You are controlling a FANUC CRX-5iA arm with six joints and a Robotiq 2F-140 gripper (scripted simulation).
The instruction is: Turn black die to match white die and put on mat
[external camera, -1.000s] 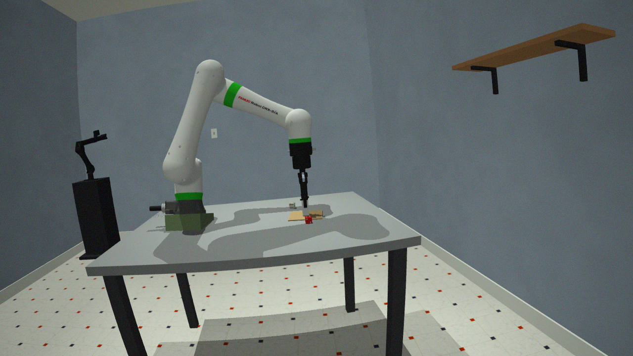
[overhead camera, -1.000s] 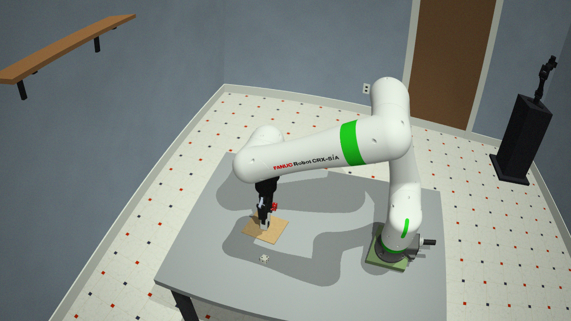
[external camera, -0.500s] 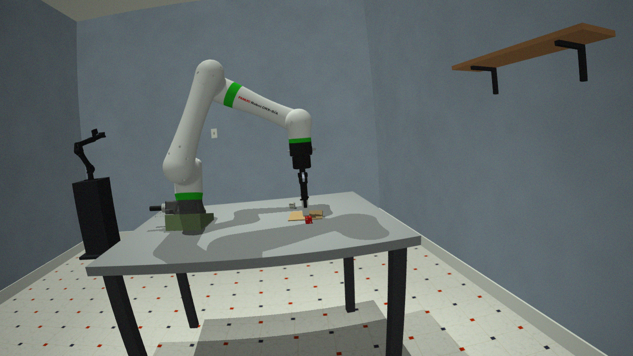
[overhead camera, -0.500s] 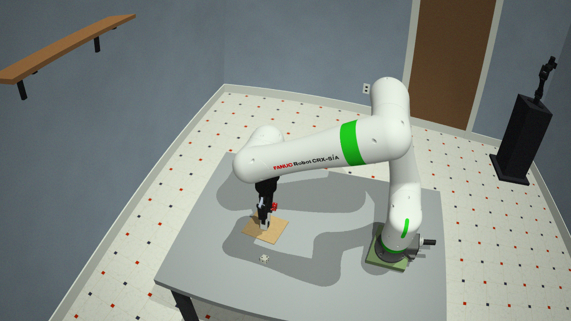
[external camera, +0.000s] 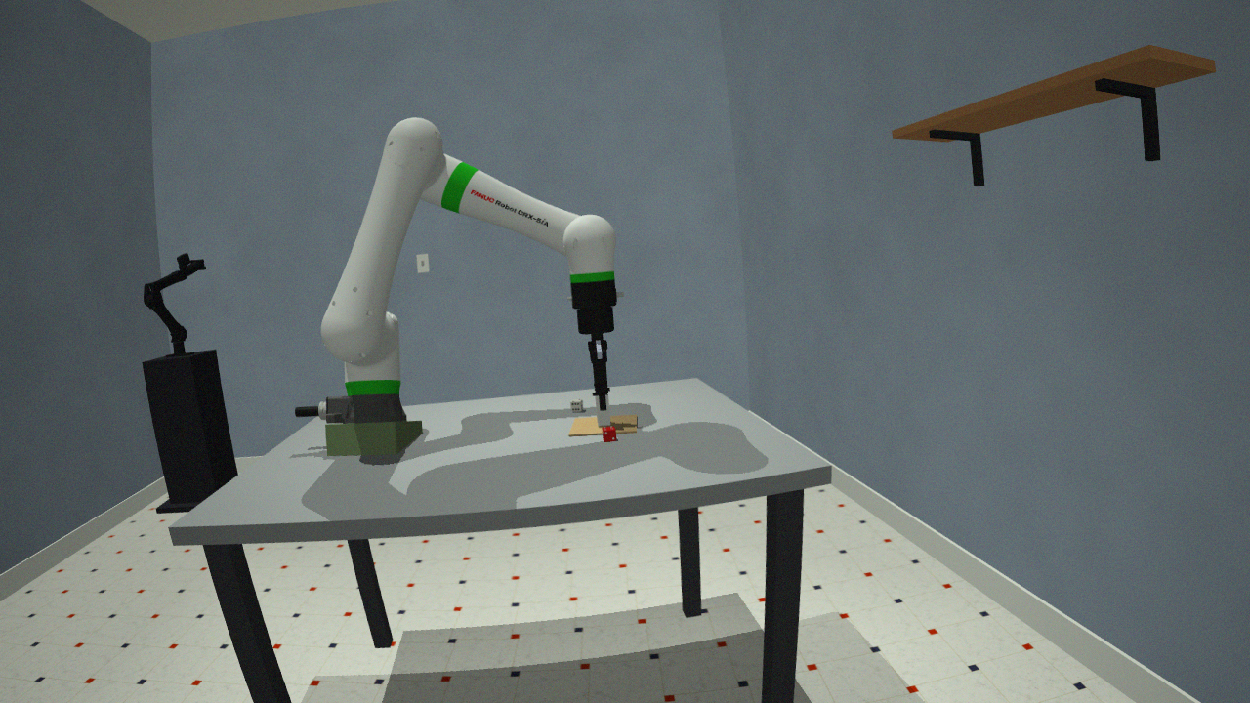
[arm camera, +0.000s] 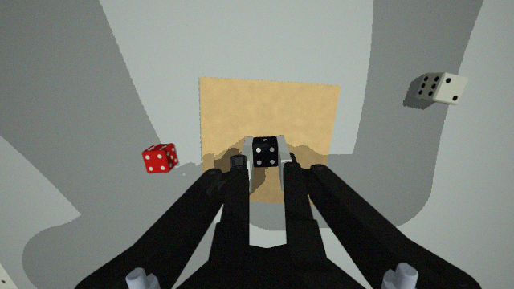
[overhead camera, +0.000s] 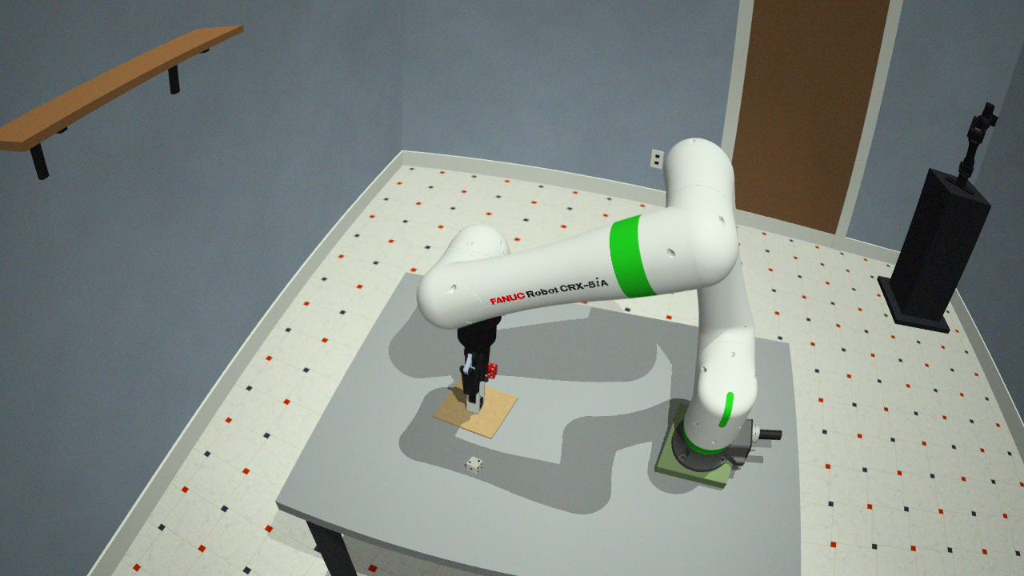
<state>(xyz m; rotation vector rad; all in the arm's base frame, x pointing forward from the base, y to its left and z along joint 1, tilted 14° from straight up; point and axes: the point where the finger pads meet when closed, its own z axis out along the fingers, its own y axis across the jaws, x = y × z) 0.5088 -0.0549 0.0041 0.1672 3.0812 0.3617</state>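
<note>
My gripper (arm camera: 265,148) is shut on the black die (arm camera: 265,152) and holds it over the near part of the tan mat (arm camera: 269,116). The face toward the wrist camera shows four pips. In the top view the gripper (overhead camera: 473,404) points straight down at the mat (overhead camera: 474,414), and in the exterior view its tips (external camera: 601,403) hang slightly above the mat (external camera: 600,427). The white die (arm camera: 441,88) lies flat on the table to the right of the mat, showing a six face and a two face. It also shows in the top view (overhead camera: 473,465).
A red die (arm camera: 160,157) lies on the table just left of the mat's near corner, also seen in the top view (overhead camera: 492,370) and the exterior view (external camera: 608,434). The arm's base (overhead camera: 705,451) stands on the table's right side in the top view.
</note>
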